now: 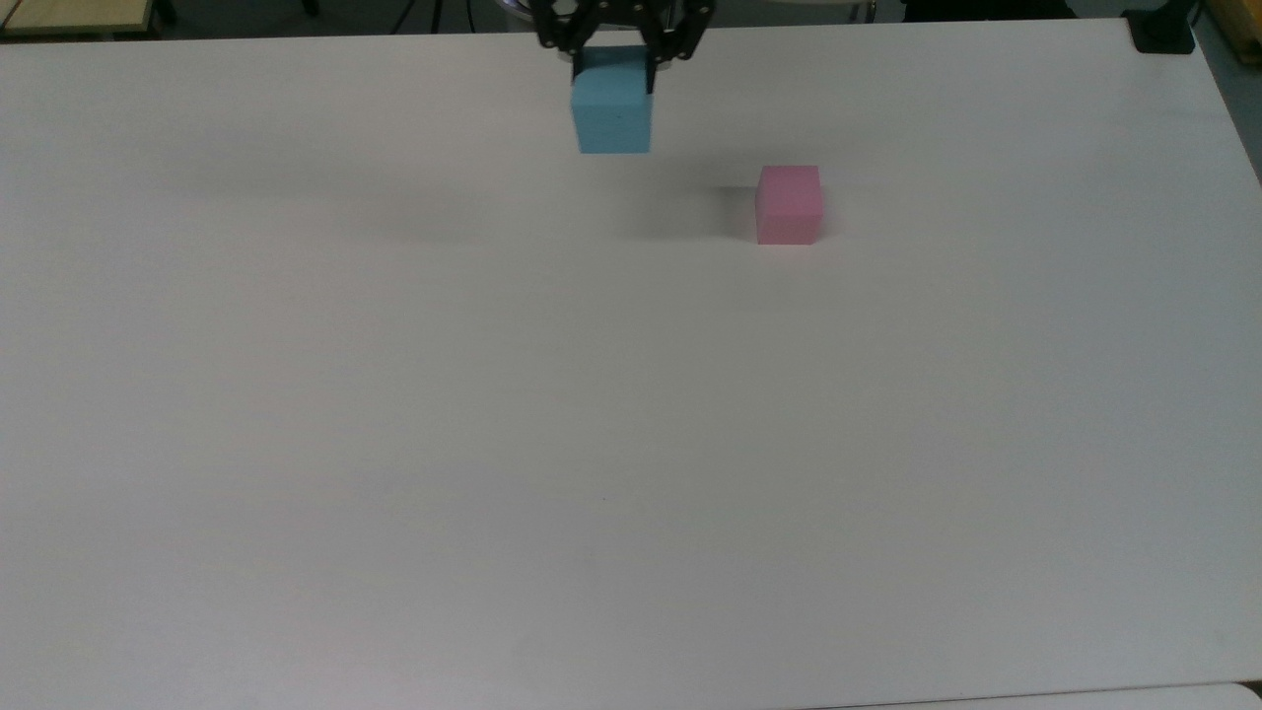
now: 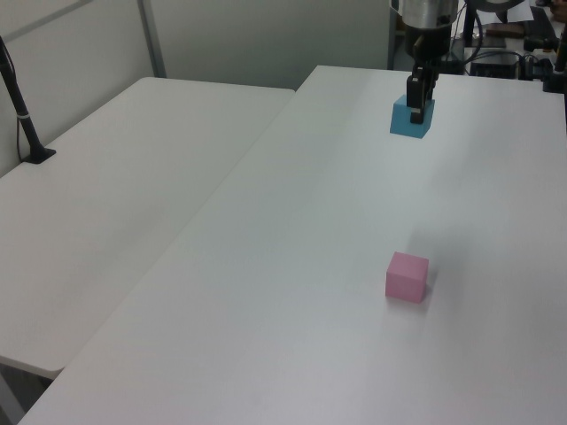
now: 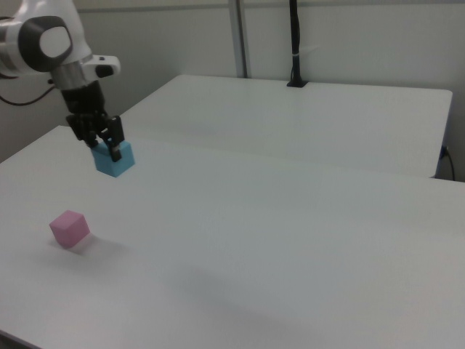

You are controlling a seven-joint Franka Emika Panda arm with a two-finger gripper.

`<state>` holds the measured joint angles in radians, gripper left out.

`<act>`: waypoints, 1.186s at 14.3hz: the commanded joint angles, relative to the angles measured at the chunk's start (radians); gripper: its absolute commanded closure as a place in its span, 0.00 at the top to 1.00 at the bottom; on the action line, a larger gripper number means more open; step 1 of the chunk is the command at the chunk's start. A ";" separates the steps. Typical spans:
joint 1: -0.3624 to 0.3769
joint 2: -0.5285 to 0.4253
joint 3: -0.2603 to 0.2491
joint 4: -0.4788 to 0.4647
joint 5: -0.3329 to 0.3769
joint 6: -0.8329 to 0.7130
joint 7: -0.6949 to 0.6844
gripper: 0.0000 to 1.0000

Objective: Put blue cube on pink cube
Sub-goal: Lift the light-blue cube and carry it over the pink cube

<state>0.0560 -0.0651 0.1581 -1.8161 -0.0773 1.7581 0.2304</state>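
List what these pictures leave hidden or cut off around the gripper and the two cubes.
- Top view: the gripper is cut off by the upper edge above its fingers.
- Left view: the arm above the gripper is cut off by the upper edge.
- All views: the blue cube's gripped top is partly covered by the fingers.
- The pink cube's underside rests on the table, unseen.
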 commanded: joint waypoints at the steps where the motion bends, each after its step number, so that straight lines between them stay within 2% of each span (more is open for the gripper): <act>1: -0.004 -0.028 0.079 -0.034 0.054 -0.017 0.000 0.46; 4: -0.002 -0.022 0.152 -0.051 0.059 -0.006 0.101 0.46; 6: -0.001 -0.021 0.188 -0.061 0.086 -0.003 0.148 0.46; 8: 0.004 -0.006 0.211 -0.071 0.106 0.007 0.176 0.46; 13: 0.005 -0.001 0.282 -0.189 0.103 0.220 0.293 0.46; 17: 0.005 0.027 0.313 -0.193 0.093 0.245 0.311 0.46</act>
<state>0.0577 -0.0395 0.4570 -1.9936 0.0122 1.9756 0.5190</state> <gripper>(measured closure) 0.401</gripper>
